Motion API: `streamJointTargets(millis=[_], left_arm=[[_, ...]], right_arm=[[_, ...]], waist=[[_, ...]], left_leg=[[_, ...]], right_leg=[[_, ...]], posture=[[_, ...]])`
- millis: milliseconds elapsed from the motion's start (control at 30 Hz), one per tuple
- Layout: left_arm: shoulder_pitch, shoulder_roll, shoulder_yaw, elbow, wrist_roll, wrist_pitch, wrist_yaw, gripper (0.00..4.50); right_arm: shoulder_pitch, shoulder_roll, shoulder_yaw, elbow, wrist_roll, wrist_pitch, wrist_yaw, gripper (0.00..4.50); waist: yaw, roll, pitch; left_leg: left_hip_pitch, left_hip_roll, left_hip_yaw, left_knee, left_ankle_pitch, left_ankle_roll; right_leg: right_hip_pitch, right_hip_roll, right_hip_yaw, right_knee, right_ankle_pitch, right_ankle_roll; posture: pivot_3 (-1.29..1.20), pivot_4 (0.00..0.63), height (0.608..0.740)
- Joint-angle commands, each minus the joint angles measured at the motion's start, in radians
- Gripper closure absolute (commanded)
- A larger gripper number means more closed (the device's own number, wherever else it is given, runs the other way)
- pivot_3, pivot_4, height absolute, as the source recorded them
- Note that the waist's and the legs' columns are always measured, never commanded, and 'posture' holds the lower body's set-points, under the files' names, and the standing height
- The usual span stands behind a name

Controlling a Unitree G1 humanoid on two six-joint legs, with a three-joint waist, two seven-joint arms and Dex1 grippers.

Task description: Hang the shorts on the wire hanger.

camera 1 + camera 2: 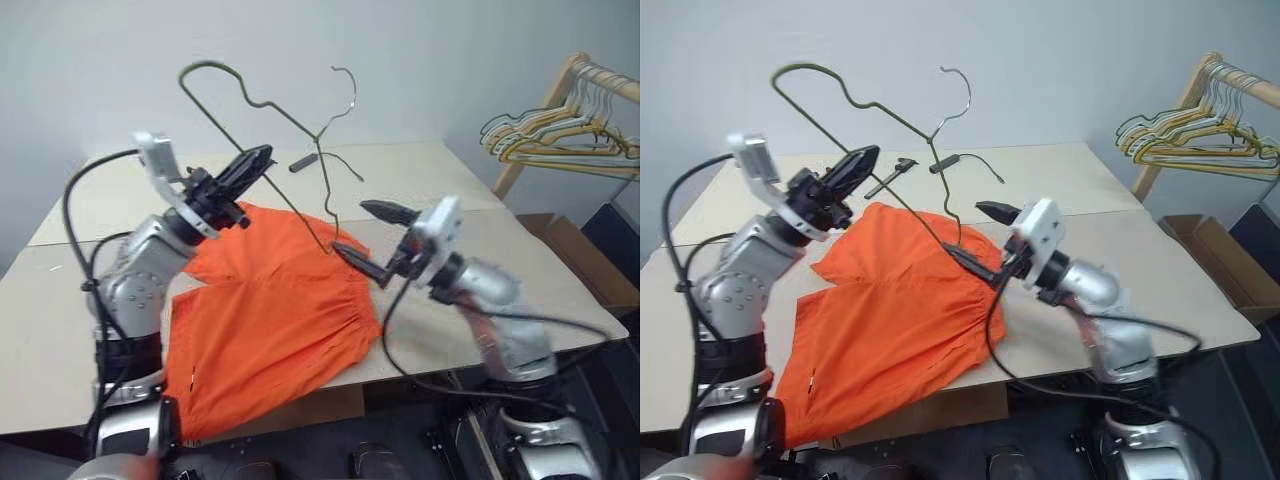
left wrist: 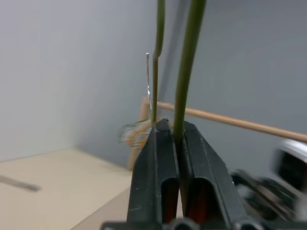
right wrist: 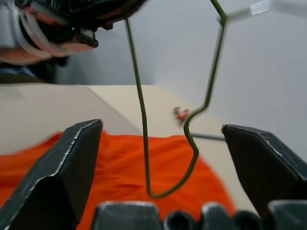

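Head views. Wire hanger (image 1: 268, 110): thin green-coated metal with a bare hook, held aloft above the counter (image 1: 440, 180), one lower corner dipping to the shorts (image 1: 270, 320). Left pincer (image 1: 250, 165) was pressed together on one straight run of the wire. Right pincer (image 1: 365, 238) stood spread, holding nothing, with the hanger's low corner near its lower finger. Shorts lay flat and bright orange on the counter, their near edge drooping over the front. A small dark tool (image 1: 890, 177) lay behind them; a wooden rack of yellow and pale hangers (image 1: 560, 135) stood well apart on the right.

Left wrist view. Both fingers (image 2: 160, 172) pinched the wire between them; a second strand rose just beside it.

Right wrist view. Wide-spread fingers (image 3: 62, 172) framed the hanger's bent corner over orange cloth.

Handling, judged: the wire is light, springy, likely to swivel in a single pinch. The shorts are soft and floppy, best taken at the gathered waistband, probably the crinkled edge nearest the right pincer. Cables hang close to both arms.
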Motion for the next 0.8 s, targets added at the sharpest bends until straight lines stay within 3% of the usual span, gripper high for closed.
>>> streamJointTargets(millis=[33,133,333,633,800], left_arm=[[-0.022,0.062,0.049,0.049,-0.123,0.047,-0.237,4.5],[-0.05,0.09,0.067,0.102,-0.17,0.068,-0.344,4.5],[-0.105,0.076,0.055,0.155,-0.15,0.043,-0.43,4.5],[-0.099,0.038,0.033,0.132,-0.111,0.023,-0.417,4.5],[-0.094,0.035,0.034,0.126,-0.104,0.025,-0.419,4.5]], right_arm=[[-0.111,-0.114,-0.022,0.061,0.192,0.271,0.151,0.05],[-0.154,-0.18,0.026,0.137,0.193,0.343,0.265,0.05],[-0.203,-0.147,0.105,0.263,0.191,0.403,0.431,0.05],[-0.255,0.022,0.139,0.247,0.163,0.421,0.313,0.05],[-0.26,0.026,0.126,0.231,0.173,0.434,0.31,0.05]], waist=[[-0.002,0.0,0.0],[-0.002,0.0,0.0],[0.001,0.0,0.0],[0.001,0.0,0.0],[0.005,0.0,0.0]], left_leg=[[0.0,0.0,0.0,0.0,0.0,0.0],[0.0,0.002,0.004,0.0,0.0,0.0],[-0.001,0.001,0.005,0.0,0.0,0.0],[-0.003,0.001,0.002,0.0,0.0,0.0],[-0.003,0.001,0.001,0.0,0.0,0.0]], right_leg=[[0.0,0.001,-0.001,0.0,0.0,0.0],[0.0,0.002,-0.003,0.0,-0.001,-0.001],[0.0,0.001,-0.002,-0.001,-0.001,-0.001],[-0.002,0.001,-0.002,0.001,0.0,-0.001],[-0.002,0.001,-0.003,0.0,0.0,-0.001]], posture=[[-0.06,0.0,0.74],[-0.07,0.0,0.74],[-0.06,0.0,0.74],[-0.05,0.0,0.74],[-0.05,0.0,0.74]])
